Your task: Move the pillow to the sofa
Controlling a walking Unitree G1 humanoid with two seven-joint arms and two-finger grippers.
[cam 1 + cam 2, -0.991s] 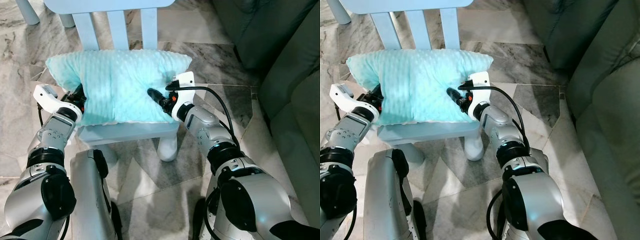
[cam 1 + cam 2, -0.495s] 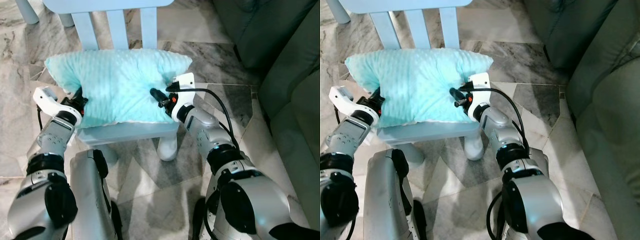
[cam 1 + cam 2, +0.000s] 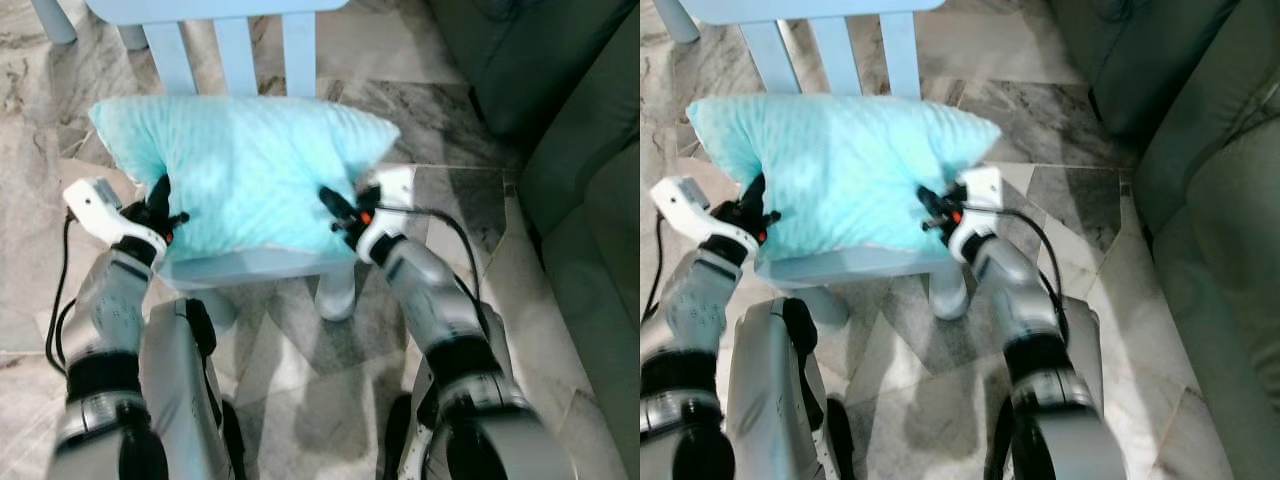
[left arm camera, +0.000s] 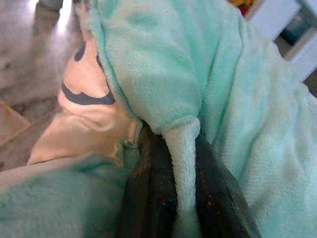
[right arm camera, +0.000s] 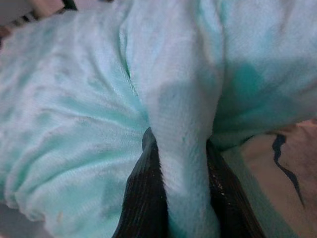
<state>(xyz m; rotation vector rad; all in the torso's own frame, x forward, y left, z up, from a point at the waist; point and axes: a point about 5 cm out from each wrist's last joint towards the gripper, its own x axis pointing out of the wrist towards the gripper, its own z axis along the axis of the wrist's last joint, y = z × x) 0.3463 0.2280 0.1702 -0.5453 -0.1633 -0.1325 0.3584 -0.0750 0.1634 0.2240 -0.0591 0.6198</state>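
A fluffy mint-green pillow (image 3: 245, 165) rests on the seat of a small light-blue chair (image 3: 250, 268). My left gripper (image 3: 163, 207) is shut on a fold at the pillow's left edge. My right gripper (image 3: 338, 212) is shut on a fold at its right edge. In the left wrist view the black fingers (image 4: 148, 198) pinch a ridge of plush, and the pillow's pale underside (image 4: 91, 124) with a dark mark shows. The right wrist view has its fingers (image 5: 143, 198) clamped on the pillow (image 5: 89, 99) the same way. The dark green sofa (image 3: 580, 180) stands to my right.
The chair's slatted back (image 3: 230, 50) rises behind the pillow. Grey marble floor (image 3: 450, 150) lies between the chair and the sofa. Another pale-blue furniture leg (image 3: 52, 20) stands at the far left. My own silver legs (image 3: 180, 400) fill the foreground.
Both grippers have shifted slightly with the pillow, which is still on the chair seat. The arms and picture are blurred by the motion.
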